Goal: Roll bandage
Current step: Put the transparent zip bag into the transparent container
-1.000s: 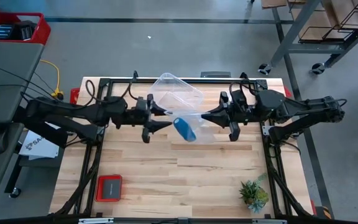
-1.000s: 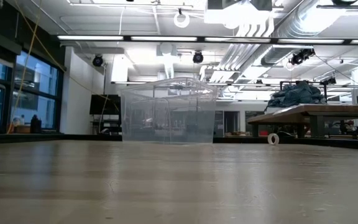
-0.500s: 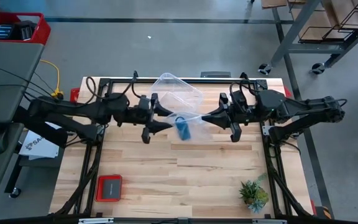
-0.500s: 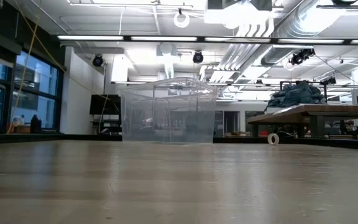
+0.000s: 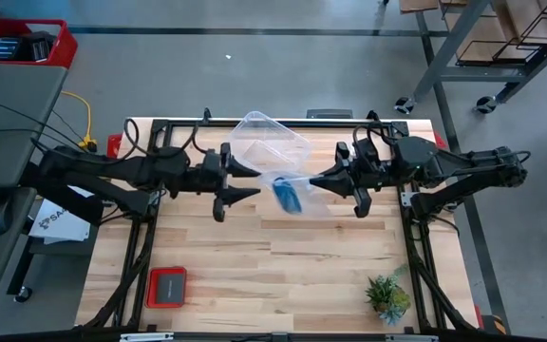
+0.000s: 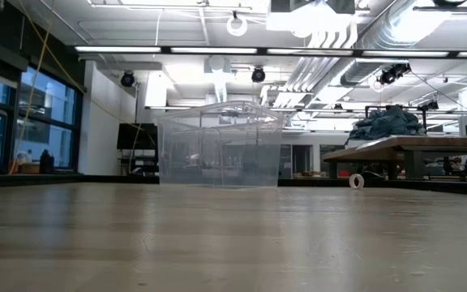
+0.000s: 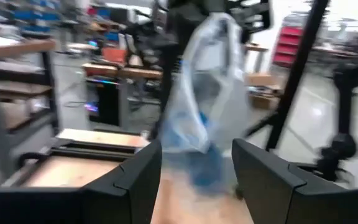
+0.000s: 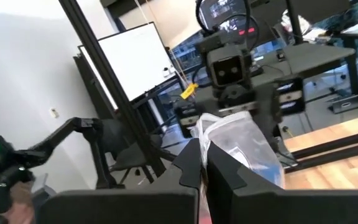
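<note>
— Right claw [image 5: 310, 180] is pinching shut on the bag [image 5: 291, 186] and hanging it above the table [image 5: 330, 249]; my left claw [image 5: 246, 180] is gaping open beside it, holding nothing.

— Risk?

— I'm thinking the slick film is slipping, or the left claw is snagging it, dumping the bandage [image 5: 286, 196].

— Its look?

— Bright blue, bunched low inside the bag.
</note>
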Controlling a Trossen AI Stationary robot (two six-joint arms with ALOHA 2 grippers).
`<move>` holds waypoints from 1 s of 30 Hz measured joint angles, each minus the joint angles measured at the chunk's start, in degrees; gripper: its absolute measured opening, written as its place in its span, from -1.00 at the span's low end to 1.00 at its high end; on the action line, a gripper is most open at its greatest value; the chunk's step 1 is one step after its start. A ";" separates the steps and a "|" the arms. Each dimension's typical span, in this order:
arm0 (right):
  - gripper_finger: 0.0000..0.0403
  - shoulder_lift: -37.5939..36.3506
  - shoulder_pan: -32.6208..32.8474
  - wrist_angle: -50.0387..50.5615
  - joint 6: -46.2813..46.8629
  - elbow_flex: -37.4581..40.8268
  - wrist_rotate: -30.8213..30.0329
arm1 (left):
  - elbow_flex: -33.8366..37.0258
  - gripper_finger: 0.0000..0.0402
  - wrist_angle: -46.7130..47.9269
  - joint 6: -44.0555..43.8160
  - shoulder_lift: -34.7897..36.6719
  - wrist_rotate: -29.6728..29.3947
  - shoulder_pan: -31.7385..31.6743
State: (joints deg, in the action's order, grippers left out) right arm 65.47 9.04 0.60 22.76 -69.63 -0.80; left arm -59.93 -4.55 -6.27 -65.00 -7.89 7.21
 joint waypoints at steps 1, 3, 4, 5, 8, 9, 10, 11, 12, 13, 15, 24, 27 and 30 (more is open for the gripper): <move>-1.00 0.00 0.00 0.00 0.71 0.00 0.43 | 0.01 -0.04 -0.61 0.34 -0.25 -1.27 -0.08; -1.00 0.02 0.00 0.04 1.50 0.00 1.03 | 0.01 -0.04 -2.17 0.65 -0.62 -3.14 -0.21; -1.00 0.02 0.00 0.04 1.77 0.00 1.22 | 0.01 -0.04 -2.74 0.86 -0.83 -3.25 -0.39; -1.00 0.02 0.00 0.03 1.77 0.00 1.26 | 0.01 -0.04 -3.26 0.86 -1.05 -3.20 -0.50; -1.00 0.02 0.00 0.03 1.52 0.00 1.25 | 0.01 -0.04 -5.48 0.88 -1.72 -1.29 -0.49; -1.00 0.02 0.00 0.03 1.38 0.00 1.25 | 0.01 -0.04 -5.81 0.86 -1.76 -0.46 -0.44; -1.00 0.02 0.00 0.02 1.36 0.00 1.25 | 0.01 -0.04 -5.67 0.73 -1.76 0.06 -0.32; -1.00 0.02 0.00 0.00 1.37 0.00 1.25 | 0.01 -0.04 -5.49 0.50 -1.81 0.11 -0.23; -1.00 0.02 0.00 0.00 1.41 0.00 1.25 | 0.01 -0.04 -5.40 0.40 -2.09 0.13 -0.15; -1.00 0.02 0.02 0.00 1.39 0.00 1.26 | 0.01 -0.04 -5.31 0.37 -2.27 0.26 -0.07; -1.00 0.02 0.00 0.00 1.35 0.00 1.26 | 0.01 -0.04 -5.16 0.27 -2.80 0.36 -0.01; -1.00 0.02 0.00 0.37 1.24 0.00 1.59 | 0.01 -0.25 -7.07 -2.17 -3.52 1.46 -0.12; -1.00 0.02 0.00 0.46 1.25 0.00 2.76 | 0.01 -0.70 -6.02 -4.87 -3.49 1.58 -0.23; -1.00 -0.01 0.00 1.75 1.21 -0.07 3.07 | 0.03 -0.93 -5.93 -9.19 -3.42 2.19 -1.31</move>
State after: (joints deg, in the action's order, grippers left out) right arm 65.46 9.04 2.35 23.97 -69.69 2.27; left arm -59.90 -10.48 -15.45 -68.42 -5.71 5.91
